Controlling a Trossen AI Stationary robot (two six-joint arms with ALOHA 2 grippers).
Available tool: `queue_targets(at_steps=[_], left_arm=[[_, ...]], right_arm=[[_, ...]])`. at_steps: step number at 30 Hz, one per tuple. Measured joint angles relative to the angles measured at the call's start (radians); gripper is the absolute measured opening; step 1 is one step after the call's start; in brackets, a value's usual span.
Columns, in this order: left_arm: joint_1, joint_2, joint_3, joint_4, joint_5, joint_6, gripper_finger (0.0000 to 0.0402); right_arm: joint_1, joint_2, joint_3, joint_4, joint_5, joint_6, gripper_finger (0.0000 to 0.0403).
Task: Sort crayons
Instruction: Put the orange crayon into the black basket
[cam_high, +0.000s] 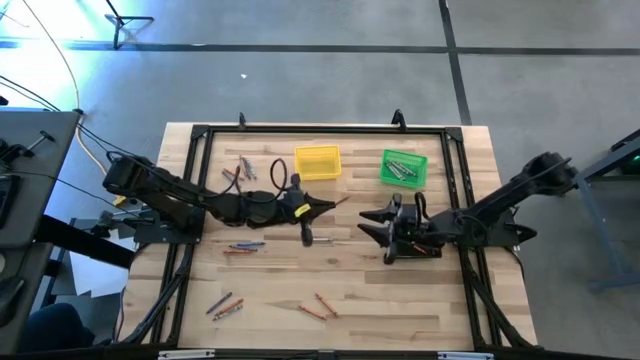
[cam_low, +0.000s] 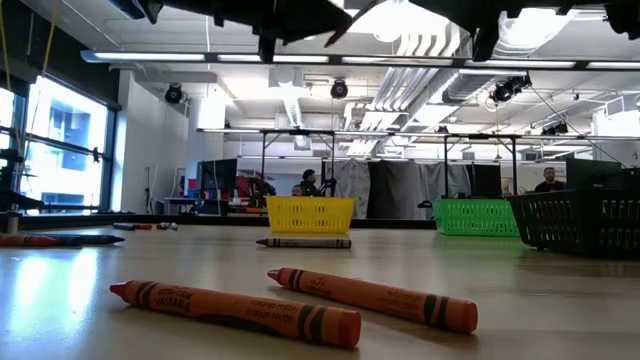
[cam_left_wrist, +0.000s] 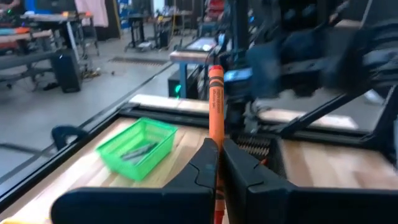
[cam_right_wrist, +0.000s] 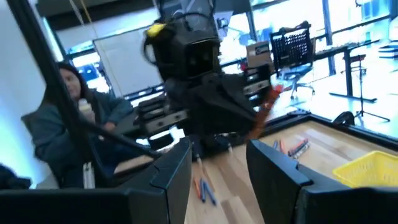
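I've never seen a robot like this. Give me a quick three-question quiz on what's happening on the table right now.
1. True or false: the left gripper is shut on an orange crayon.
2. Which bin already holds crayons?
A. yellow bin
B. green bin
C. neither
3. Fill in: the right gripper has its jaws ____ and holds nothing.

Key: 1 true; 2 B; 3 open.
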Motion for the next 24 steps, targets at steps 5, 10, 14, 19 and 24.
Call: queue_targets(at_steps=[5,10,14,19,24], left_arm=[[-0.035,0.001,0.0,0.067,0.011,0.049,0.0],[-0.051,0.001,0.0,0.094,0.014,0.043,0.0],[-0.061,0.001,0.0,0.11,0.014,0.043,0.0],[-0.061,0.001,0.0,0.131,0.014,0.047,0.0],[-0.061,0.002,0.0,0.144,0.014,0.04,0.0]], right_arm=[[-0.029,0.048,0.0,0.091,-0.049,-0.002,0.0149],[-0.044,0.087,0.0,0.224,-0.084,-0.048,0.0149],[-0.065,0.092,0.0,0.247,-0.089,-0.062,0.0149],[-0.085,0.093,0.01,0.256,-0.095,-0.064,0.0149],[-0.104,0.093,0.073,0.182,-0.097,-0.091,0.0149]])
